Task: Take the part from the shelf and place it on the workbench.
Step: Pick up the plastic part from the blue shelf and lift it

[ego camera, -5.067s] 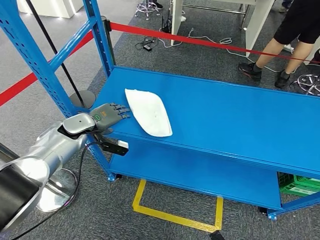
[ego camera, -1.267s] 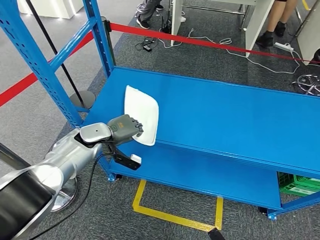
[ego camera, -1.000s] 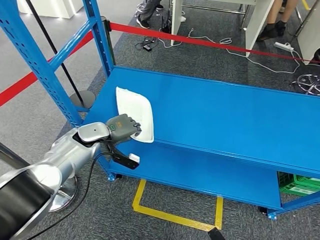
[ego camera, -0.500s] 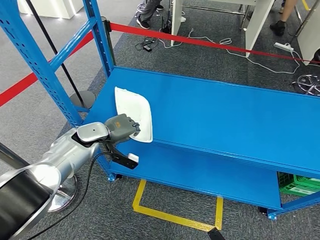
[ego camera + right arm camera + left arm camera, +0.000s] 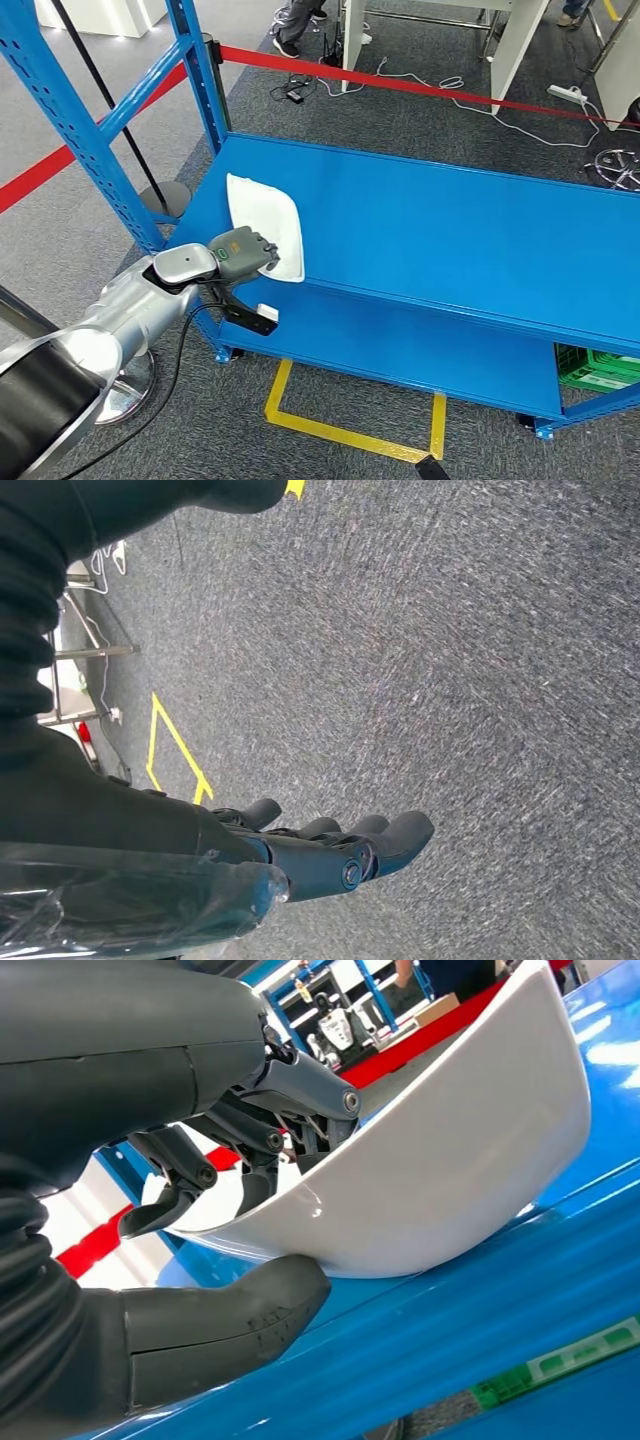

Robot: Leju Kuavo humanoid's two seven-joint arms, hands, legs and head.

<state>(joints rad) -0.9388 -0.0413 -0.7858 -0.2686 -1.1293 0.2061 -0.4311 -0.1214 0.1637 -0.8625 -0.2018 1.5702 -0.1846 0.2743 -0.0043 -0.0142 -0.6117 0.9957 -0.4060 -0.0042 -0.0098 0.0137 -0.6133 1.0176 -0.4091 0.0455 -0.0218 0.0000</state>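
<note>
The part is a white curved shell (image 5: 266, 222) lying near the left front corner of the blue shelf (image 5: 453, 230). My left hand (image 5: 243, 252) grips its near edge, fingers over the top and the thumb (image 5: 219, 1325) underneath. In the left wrist view the white part (image 5: 453, 1170) is tilted, its near edge raised off the blue surface. My right hand (image 5: 332, 850) hangs over grey carpet, fingers nearly straight and holding nothing.
Blue uprights (image 5: 72, 120) stand at the shelf's left end, with a lower blue shelf level (image 5: 392, 340) below. A red barrier tape (image 5: 392, 80) crosses behind. Yellow floor tape (image 5: 355, 430) marks the carpet in front. A green crate (image 5: 596, 370) sits at the lower right.
My left hand reached the part, closed on its near edge and dragged it left toward the shelf's corner, turning it. In the last half second it barely shifted.
</note>
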